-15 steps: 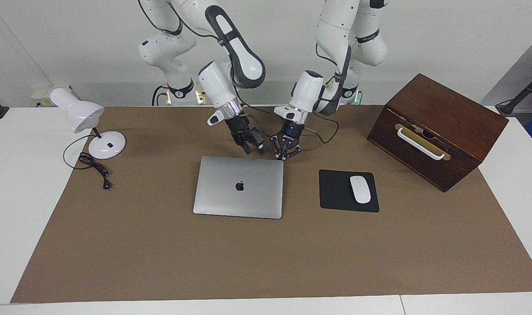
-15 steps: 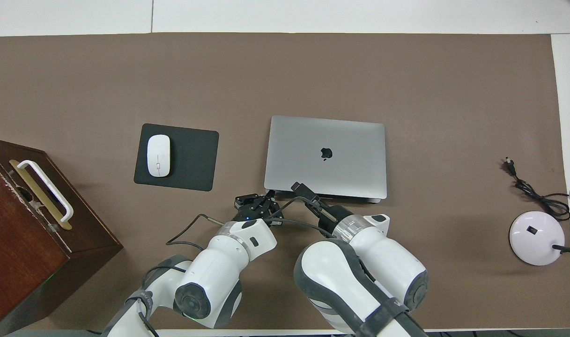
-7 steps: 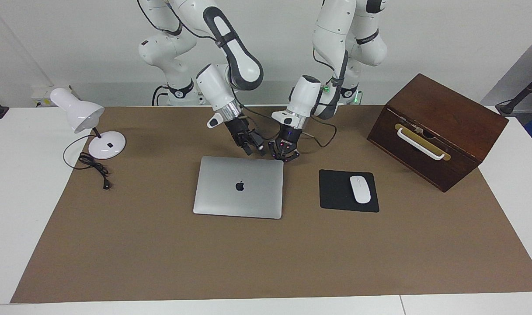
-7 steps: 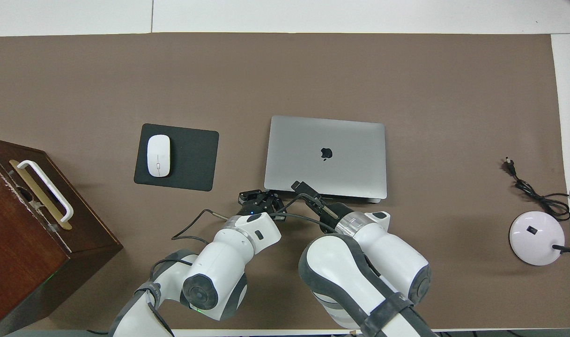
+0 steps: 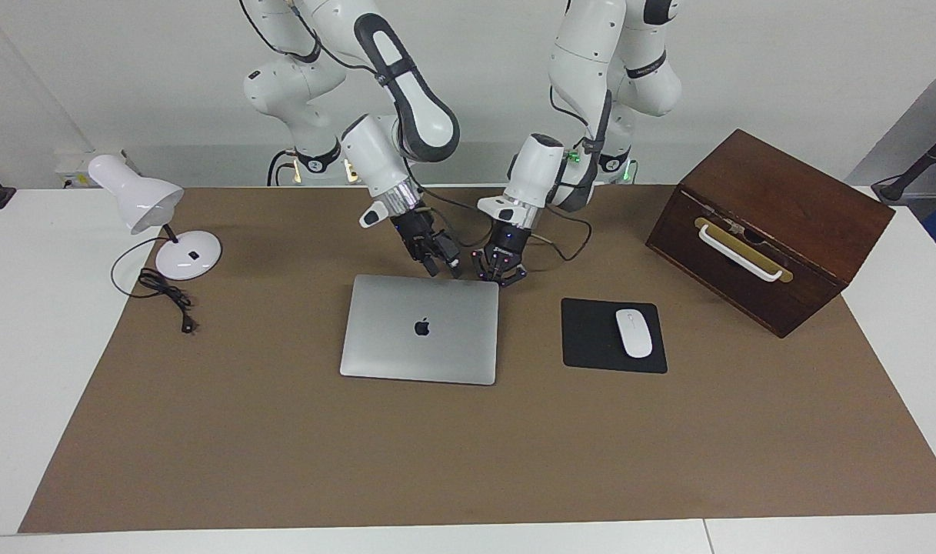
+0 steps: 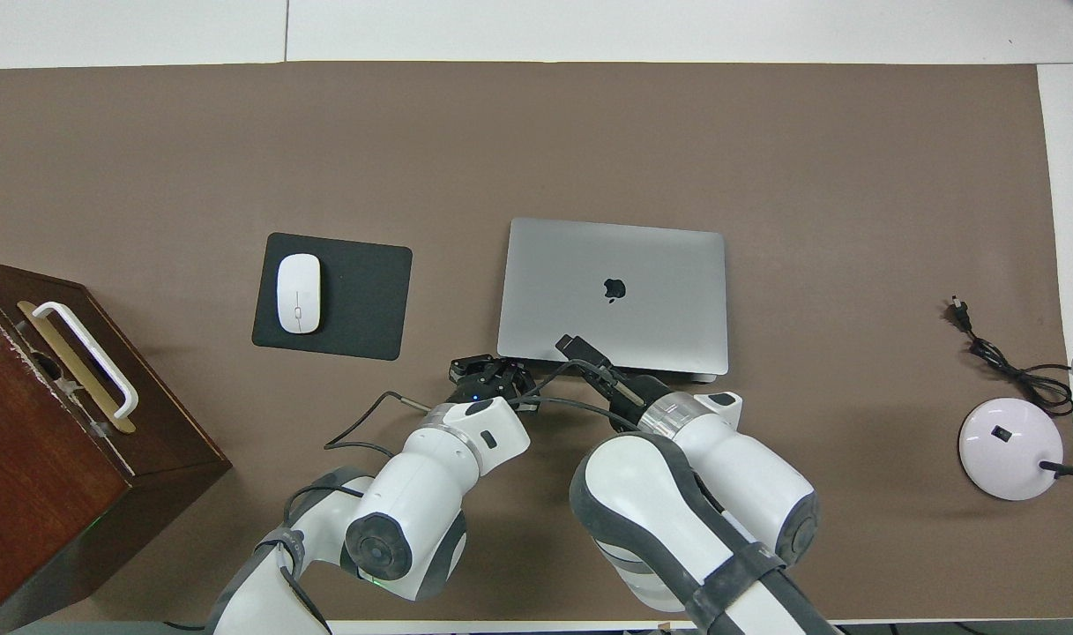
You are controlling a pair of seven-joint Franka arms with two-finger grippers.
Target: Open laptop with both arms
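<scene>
The silver-grey laptop (image 5: 421, 327) (image 6: 615, 282) lies closed and flat on the brown mat, apple logo up. My left gripper (image 5: 502, 280) (image 6: 492, 372) is shut, with its tips low at the laptop's corner nearest the robots, toward the left arm's end. Whether it touches the corner I cannot tell. My right gripper (image 5: 440, 265) (image 6: 577, 345) hangs tilted just over the laptop's edge nearest the robots, close beside the left gripper. Nothing is held by either gripper.
A black mouse pad (image 5: 591, 338) with a white mouse (image 5: 634, 332) lies beside the laptop toward the left arm's end. A dark wooden box (image 5: 767, 227) with a white handle stands farther that way. A white desk lamp (image 5: 156, 219) and its cord are at the right arm's end.
Both grippers have crept a little toward the laptop. The right one now reaches slightly more over its edge, and the left one is closer to its corner. The laptop has not moved.
</scene>
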